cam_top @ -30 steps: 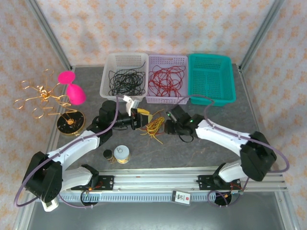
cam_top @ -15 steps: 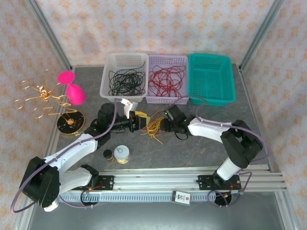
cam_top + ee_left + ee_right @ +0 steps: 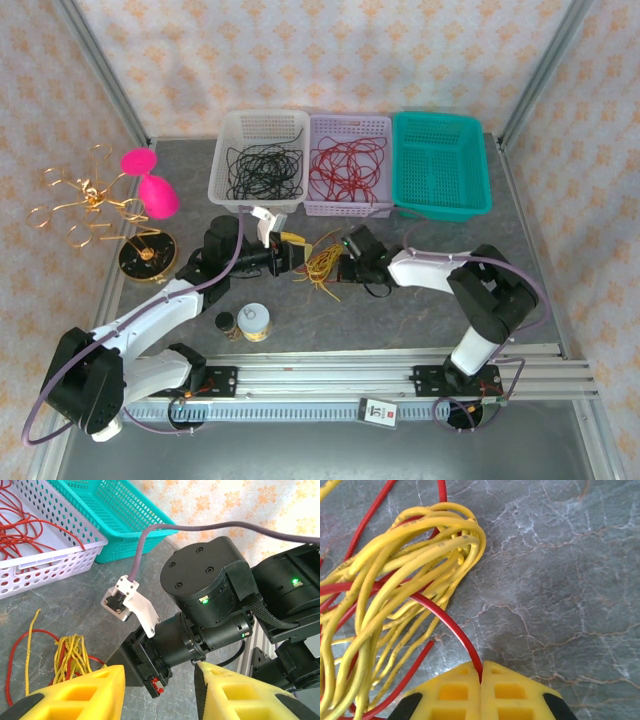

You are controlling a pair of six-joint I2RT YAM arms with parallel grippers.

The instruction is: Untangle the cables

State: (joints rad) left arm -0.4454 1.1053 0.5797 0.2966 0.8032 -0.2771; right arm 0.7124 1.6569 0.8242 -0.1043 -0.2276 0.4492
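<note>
The cables (image 3: 322, 265) are a small bundle of yellow loops with red strands, lying on the grey table between the two grippers. In the right wrist view, the yellow loops (image 3: 405, 555) lie to the upper left. A red strand (image 3: 452, 625) curves out of them into my right gripper (image 3: 481, 672), which is shut on it. My right gripper (image 3: 341, 268) sits at the bundle's right edge. My left gripper (image 3: 290, 250) is at the bundle's left edge. In the left wrist view my left gripper (image 3: 159, 680) stands open with nothing between its fingers, and the bundle (image 3: 70, 655) lies to their left.
Three baskets line the back: a white one (image 3: 262, 114) with black cables, a lilac one (image 3: 350, 120) with red cables, and a teal one (image 3: 437, 117). A gold wire ornament (image 3: 85, 200), a pink object (image 3: 150, 185) and a small jar (image 3: 253, 322) stand on the left.
My right gripper has moved down beside the bundle and shut on a red strand. The right arm's elbow has folded inward. The left gripper has shifted only slightly.
</note>
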